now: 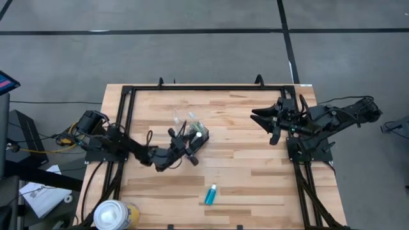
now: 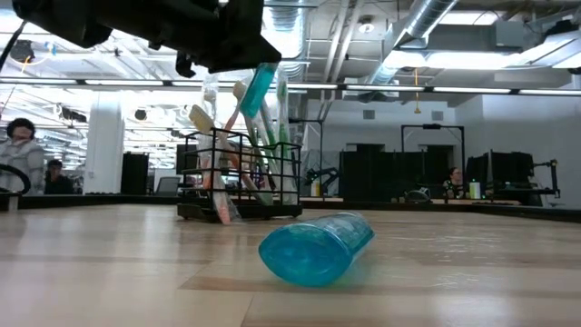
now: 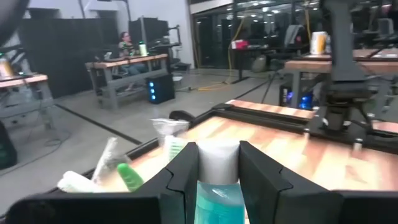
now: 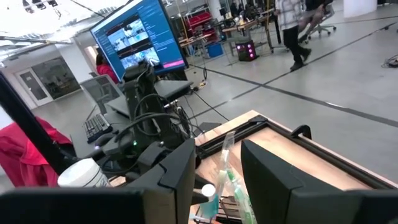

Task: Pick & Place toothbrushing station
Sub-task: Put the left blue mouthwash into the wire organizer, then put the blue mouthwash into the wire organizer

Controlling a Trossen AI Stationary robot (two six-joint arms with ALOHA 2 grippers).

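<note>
Bottle lies nearest; my left gripper pinches a teal tube above the holder. I'd lower it straight, twelve to six.

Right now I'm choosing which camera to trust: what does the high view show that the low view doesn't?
Only the high view shows the right gripper waiting at the table's right edge, and the white-and-yellow container. Only the low view shows the toothbrushes standing tilted in the wire holder. Both show the blue bottle lying down and the left gripper at the holder.
</note>
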